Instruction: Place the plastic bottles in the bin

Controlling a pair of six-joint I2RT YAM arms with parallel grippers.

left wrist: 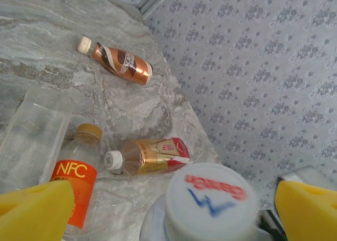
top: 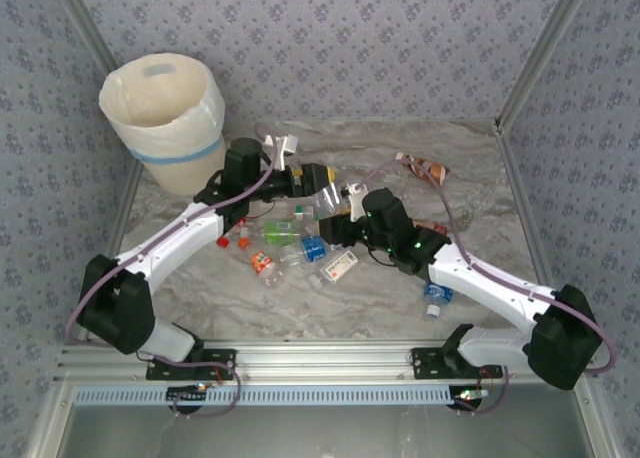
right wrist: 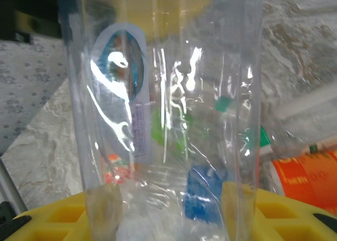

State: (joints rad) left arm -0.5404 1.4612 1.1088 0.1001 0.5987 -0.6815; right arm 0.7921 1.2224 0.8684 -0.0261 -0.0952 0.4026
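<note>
Here, the right pincer is clamped on a clear bottle. Its yellow fingers press the bottle's walls from both sides, and an oval blue-and-white label shows on the bottle. In the top view this bottle is held just above the middle of the table, between the two arms.

The left pincer stands wide apart. Its yellow pads sit at either side of a white cap with red and blue print, and do not touch it.

Past that cap, three bottles lie on their sides on the table:
- an orange NFC bottle
- a red-and-gold bottle, just beside the NFC bottle
- a gold-brown bottle, further off near the wall

From above, a loose pile of bottles lies below the pincers with red, green, blue and orange caps and labels. A blue-labelled bottle lies apart beside the right arm.

The bin stands upright in the far left corner, well apart from the pile. It is lined with a white bag and circled by a light blue band. What is inside it cannot be made out.
</note>
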